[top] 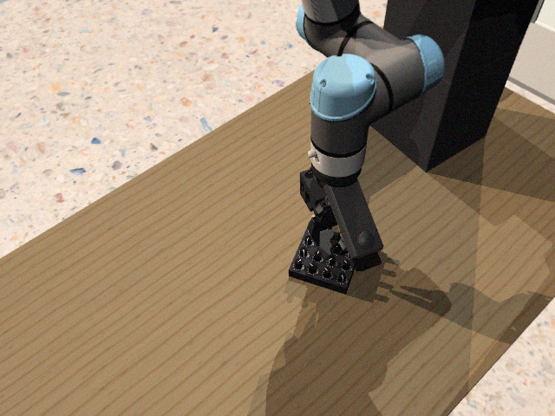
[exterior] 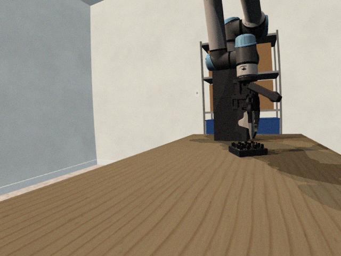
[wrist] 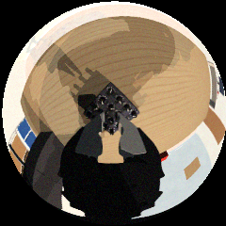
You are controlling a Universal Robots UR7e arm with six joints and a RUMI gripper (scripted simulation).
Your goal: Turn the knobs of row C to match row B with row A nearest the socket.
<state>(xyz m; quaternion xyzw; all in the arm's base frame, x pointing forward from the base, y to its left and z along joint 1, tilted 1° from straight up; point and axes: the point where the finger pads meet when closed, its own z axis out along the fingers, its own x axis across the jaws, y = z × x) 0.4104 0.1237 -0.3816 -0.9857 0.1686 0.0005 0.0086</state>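
The black knob box (top: 313, 278) (exterior: 245, 153) (wrist: 87, 104) lies on the wooden table, with several small black knobs with light marks in rows on top. My gripper (top: 334, 243) (exterior: 251, 137) (wrist: 110, 112) stands upright over the box's side nearest the arm. Its fingertips are just above the knobs, a narrow gap apart, on either side of one knob at the near corner in the wrist view. They grip nothing. The marks on the knobs are too small to read, and the arm hides part of the box in the top view.
The arm's dark pedestal (top: 453, 81) (exterior: 224, 110) stands just behind the box. A metal shelf rack (exterior: 277, 82) with a blue bin stands beyond the table. The table's edge (top: 134, 177) runs along the left.
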